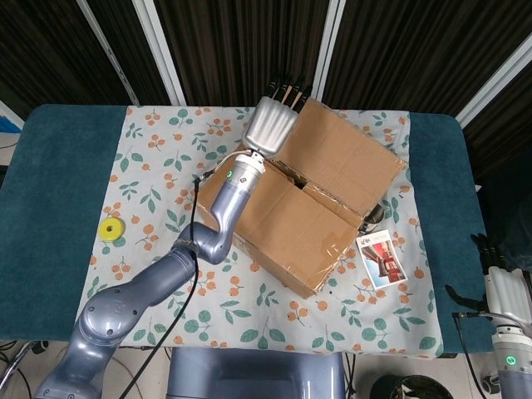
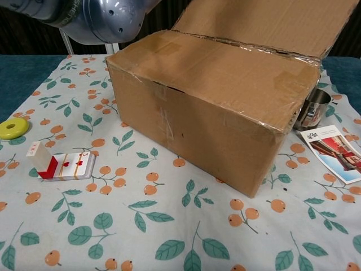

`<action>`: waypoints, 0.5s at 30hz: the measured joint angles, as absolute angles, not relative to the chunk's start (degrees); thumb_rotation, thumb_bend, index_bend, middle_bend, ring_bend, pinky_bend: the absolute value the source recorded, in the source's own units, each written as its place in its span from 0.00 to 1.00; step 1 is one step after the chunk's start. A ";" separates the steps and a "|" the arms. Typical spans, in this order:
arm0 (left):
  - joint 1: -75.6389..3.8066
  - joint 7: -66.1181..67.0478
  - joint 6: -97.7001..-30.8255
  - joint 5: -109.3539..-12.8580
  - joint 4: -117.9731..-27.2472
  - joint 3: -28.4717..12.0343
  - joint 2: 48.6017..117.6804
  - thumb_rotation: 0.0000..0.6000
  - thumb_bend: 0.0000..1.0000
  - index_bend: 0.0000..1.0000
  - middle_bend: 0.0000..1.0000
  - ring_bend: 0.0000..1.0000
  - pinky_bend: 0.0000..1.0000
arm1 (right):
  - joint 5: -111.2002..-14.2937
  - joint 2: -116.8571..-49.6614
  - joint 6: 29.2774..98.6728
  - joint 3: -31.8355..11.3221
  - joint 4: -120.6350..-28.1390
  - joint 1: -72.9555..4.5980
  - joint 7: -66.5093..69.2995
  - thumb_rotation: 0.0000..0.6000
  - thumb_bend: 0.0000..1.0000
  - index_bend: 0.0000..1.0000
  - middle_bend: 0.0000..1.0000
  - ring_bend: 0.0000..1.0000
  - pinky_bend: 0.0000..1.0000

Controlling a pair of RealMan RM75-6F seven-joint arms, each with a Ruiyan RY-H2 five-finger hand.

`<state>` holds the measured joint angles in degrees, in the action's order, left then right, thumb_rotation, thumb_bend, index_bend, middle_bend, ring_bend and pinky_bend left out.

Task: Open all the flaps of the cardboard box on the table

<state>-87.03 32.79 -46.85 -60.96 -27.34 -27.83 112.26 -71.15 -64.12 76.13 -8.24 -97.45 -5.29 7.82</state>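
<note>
While its near flap lies flat and taped over the top, the cardboard box (image 1: 303, 220) sits skewed in the middle of the tabletop (image 1: 50, 166), on a pale cloth (image 1: 150, 158) printed with leaves and orange fruit. The far flap (image 1: 349, 162) stands raised and leaning back from the box, and in the head view a dark gap shows along the box's far edge beneath it. The left robot hand (image 1: 273, 123) is stretched out flat at the left end of that raised flap, its dark fingers (image 1: 287, 88) straight and side by side against the flap's upper edge (whether they hook over it cannot be told); it clasps nothing. The right robot hand (image 1: 505, 287) hangs off the right end of the tabletop, well apart from the box, fingers loosely extended and holding nothing. A printed card (image 1: 381, 258) lies on the cloth just beside the box's right corner. Near the left front of the box, in the chest view, lies a pack of playing cards (image 2: 59, 164). A small metal cup (image 2: 313, 108) stands close against the box's right end. A yellow disc (image 1: 110, 229) rests on the cloth near its left edge.
</note>
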 measured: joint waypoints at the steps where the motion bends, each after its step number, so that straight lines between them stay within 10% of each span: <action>1: -87.47 31.91 -46.40 -61.18 -25.85 -27.61 112.98 1.00 0.29 0.00 0.00 0.00 0.00 | -71.17 -64.12 76.11 -8.19 -97.43 -5.29 7.73 1.00 0.29 0.00 0.00 0.00 0.24; 15: -83.34 24.57 -49.84 -63.65 -28.75 -25.22 111.28 1.00 0.21 0.00 0.00 0.00 0.00 | -70.56 -64.31 76.25 -8.12 -97.24 -5.13 6.63 1.00 0.29 0.00 0.00 0.00 0.24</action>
